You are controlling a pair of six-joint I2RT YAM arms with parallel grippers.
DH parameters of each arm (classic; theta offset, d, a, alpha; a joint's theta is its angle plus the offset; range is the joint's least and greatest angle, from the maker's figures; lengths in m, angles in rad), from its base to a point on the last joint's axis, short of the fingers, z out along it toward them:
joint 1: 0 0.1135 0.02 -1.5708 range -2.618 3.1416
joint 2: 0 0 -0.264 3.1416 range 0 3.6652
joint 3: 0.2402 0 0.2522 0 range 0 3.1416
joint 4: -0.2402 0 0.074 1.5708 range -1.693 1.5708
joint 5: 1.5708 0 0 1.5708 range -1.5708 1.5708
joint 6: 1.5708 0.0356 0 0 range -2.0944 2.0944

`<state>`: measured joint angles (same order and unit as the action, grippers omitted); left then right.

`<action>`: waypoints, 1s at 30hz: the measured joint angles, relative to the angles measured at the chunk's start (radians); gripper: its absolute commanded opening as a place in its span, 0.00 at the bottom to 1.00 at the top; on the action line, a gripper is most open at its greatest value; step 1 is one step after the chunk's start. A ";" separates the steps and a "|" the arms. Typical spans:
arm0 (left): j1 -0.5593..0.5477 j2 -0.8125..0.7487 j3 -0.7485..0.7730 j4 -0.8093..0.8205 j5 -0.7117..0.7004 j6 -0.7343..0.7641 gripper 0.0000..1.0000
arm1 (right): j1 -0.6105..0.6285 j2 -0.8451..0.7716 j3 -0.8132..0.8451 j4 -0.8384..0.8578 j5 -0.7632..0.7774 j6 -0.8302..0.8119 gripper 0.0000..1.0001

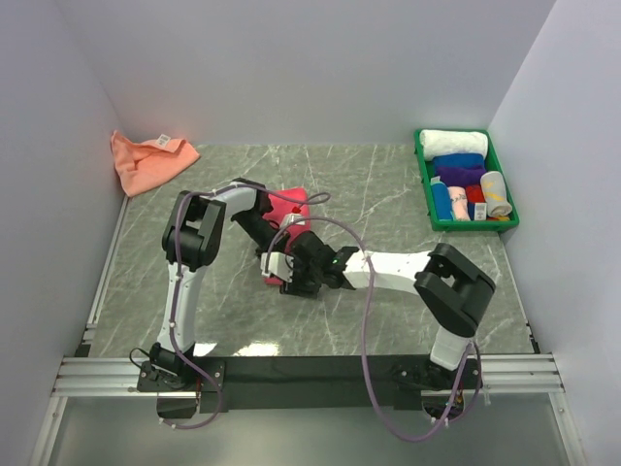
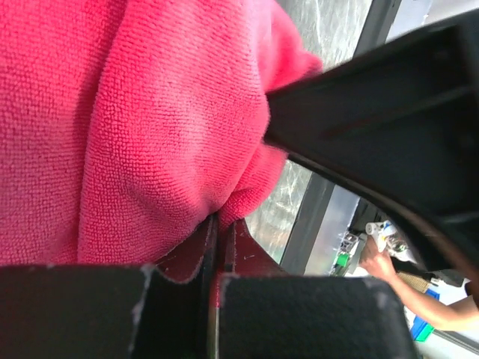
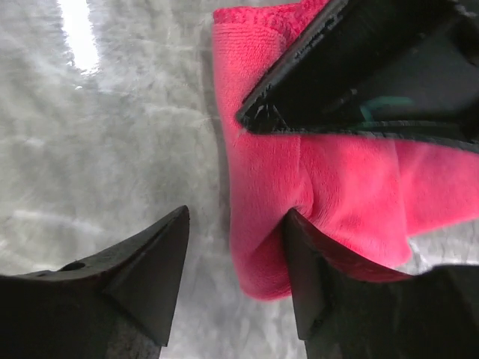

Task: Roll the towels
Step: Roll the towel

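Seemingly folded crimson towel [image 2: 150,134] pinched in left jaws; right jaws apart at its edge.

One towel [image 1: 289,209] lies near the middle of the table [image 1: 388,194], slightly left. The left gripper [image 2: 218,239] pinches a fold of it; the right gripper [image 3: 236,224] straddles its edge. A second towel [image 1: 146,160] lies at the far left corner. A tray [image 1: 424,189] at the far right corner, along the right edge, holds rolled towels [image 1: 466,175].

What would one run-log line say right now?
left gripper: shut on pink towel | right gripper: open over its edge | orange towel: unrolled
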<state>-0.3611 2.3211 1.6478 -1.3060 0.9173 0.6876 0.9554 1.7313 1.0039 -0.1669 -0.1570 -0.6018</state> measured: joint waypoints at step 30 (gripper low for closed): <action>0.421 -0.501 -0.160 0.192 -0.130 -0.063 0.52 | -0.113 0.311 0.369 -0.277 -0.581 0.261 0.00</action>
<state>0.0597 1.8202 1.4876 -1.1145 0.7876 0.6247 0.8421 2.0418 1.3731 -0.4442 -0.7383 -0.3405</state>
